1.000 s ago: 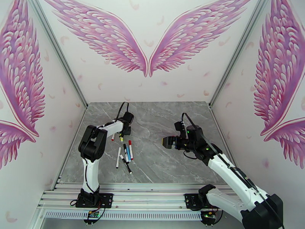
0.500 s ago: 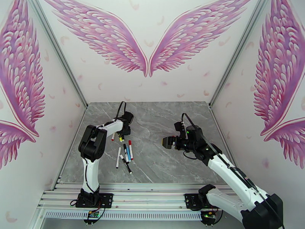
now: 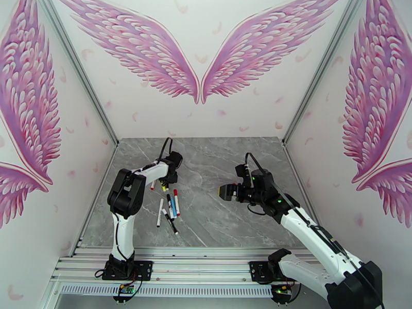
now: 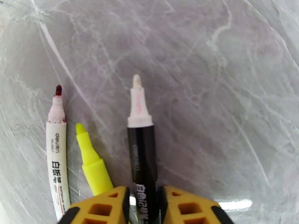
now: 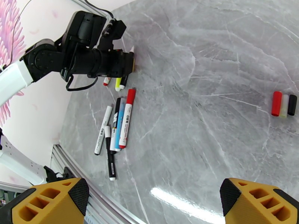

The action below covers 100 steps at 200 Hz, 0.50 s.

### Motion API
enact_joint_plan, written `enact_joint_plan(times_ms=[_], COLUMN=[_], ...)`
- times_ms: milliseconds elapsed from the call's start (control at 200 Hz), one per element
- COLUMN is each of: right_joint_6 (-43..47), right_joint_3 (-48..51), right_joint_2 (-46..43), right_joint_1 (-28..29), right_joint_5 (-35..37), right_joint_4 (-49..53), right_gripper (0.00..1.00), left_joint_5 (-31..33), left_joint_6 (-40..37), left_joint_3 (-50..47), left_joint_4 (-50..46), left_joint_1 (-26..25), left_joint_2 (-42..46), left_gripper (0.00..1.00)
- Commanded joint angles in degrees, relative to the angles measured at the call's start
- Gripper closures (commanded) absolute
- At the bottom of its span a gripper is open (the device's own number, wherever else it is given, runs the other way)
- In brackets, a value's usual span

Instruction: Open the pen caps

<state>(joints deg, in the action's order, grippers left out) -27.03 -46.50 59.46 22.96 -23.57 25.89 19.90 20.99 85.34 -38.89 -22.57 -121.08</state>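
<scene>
Left wrist: left gripper [image 4: 144, 207] pinched on uncapped black pen [image 4: 141, 154] over bench [image 4: 224, 90]. Right gripper [image 5: 153, 200] wide open, empty. Pen caps [image 5: 284, 104] side by side, well apart from pens [image 5: 119, 122].

bright, even light falls from overhead onto the grey marble surface [image 3: 216, 166], and the pale walls add to it. shadows are soft and short: in the left wrist view a faint one hugs each pen. a white streak of glare lies on the surface low in the right wrist view, and another sits beside the left gripper [image 4: 144, 191]. the black pen [image 4: 142, 154] and its print are sharp there. the fingers [image 5: 48, 200] of the right gripper [image 5: 154, 191] look slightly soft in the corners. the top view splays the straight rails [image 3: 77, 68] outward.
</scene>
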Motion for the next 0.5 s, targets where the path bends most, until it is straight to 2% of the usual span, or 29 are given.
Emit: enact_joint_plan(times_ms=[0,165,495], right_joint_6=[-0.5,-0.4,-0.6], right_joint_3=[0.1,0.0,0.5], right_joint_2=[0.4,0.2,0.0], right_joint_1=[0.6,0.7,0.8], right_joint_5=[0.6,0.7,0.8], right_joint_4=[-1.0,-0.8,-1.1], right_gripper=[0.01,0.01,0.01], left_joint_5=[-1.5,-0.6,2.5], left_joint_6=[-0.8,-1.5,-2.6], left_joint_3=[1.6,1.9,1.7], left_joint_4=[-4.8,-6.2,-8.9], left_joint_1=[-0.3,-0.3,0.9], left_joint_2=[-1.6,-2.0,-1.3], left_gripper=[0.8,0.86,0.87])
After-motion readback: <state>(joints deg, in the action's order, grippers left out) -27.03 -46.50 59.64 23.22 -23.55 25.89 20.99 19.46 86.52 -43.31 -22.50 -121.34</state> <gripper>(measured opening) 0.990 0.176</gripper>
